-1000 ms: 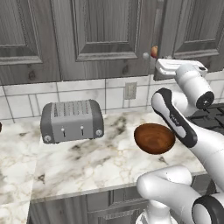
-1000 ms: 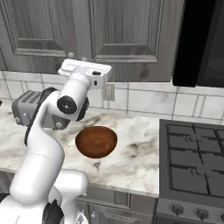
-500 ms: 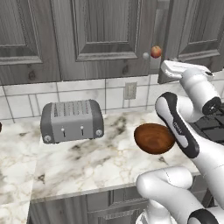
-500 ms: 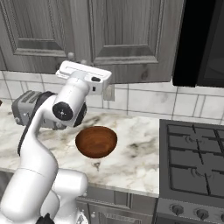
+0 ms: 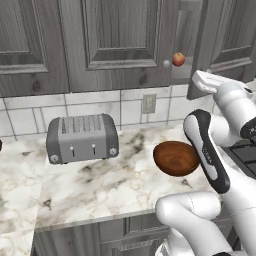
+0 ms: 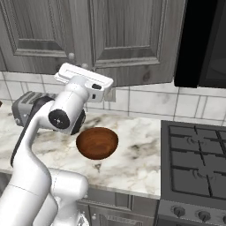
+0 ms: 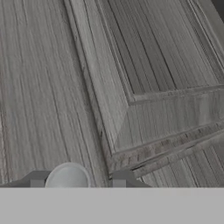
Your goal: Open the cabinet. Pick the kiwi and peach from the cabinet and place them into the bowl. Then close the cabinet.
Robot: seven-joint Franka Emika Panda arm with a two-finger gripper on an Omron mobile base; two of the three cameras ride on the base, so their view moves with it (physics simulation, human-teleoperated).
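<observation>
Holding the gripper (image 7: pixel 78 180) open-jawed around the cabinet (image 5: pixel 120 40) door's silver knob (image 7: pixel 67 177), peach (image 5: pixel 178 59) showing beyond the opened door.

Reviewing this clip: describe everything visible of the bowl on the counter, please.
The bowl is round, shallow and glossy reddish-brown, with a wood-like look and a darker hollow inside. It sits upright on the white marbled counter, to the right of the grey toaster and left of the stove. It holds no fruit, and nothing but the counter touches it; the robot's arm only crosses in front of it.
</observation>
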